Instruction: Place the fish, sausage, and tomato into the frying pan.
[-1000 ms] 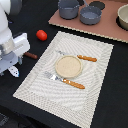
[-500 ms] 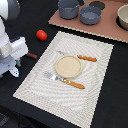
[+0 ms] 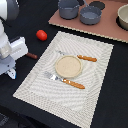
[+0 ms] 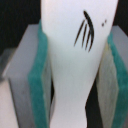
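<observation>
In the wrist view the white fish (image 4: 75,60), with dark gill marks, is clamped between my two green-padded fingers (image 4: 37,80). In the exterior view my gripper (image 3: 10,73) hangs at the left edge, over the black table beside the mat; the fish cannot be made out there. The red-orange tomato (image 3: 41,35) lies on the black table beyond the mat's far left corner. The dark sausage (image 3: 31,56) lies just off the mat's left edge, close to my arm. The blue-grey frying pan (image 3: 90,15) stands on the brown board at the back.
A taller grey pot (image 3: 68,8) stands left of the pan. A tan plate (image 3: 68,66) sits mid-mat between an orange-handled knife (image 3: 83,58) and fork (image 3: 65,81). A pale bowl (image 3: 123,17) is at the back right, and a black disc (image 3: 97,5) lies behind the pan.
</observation>
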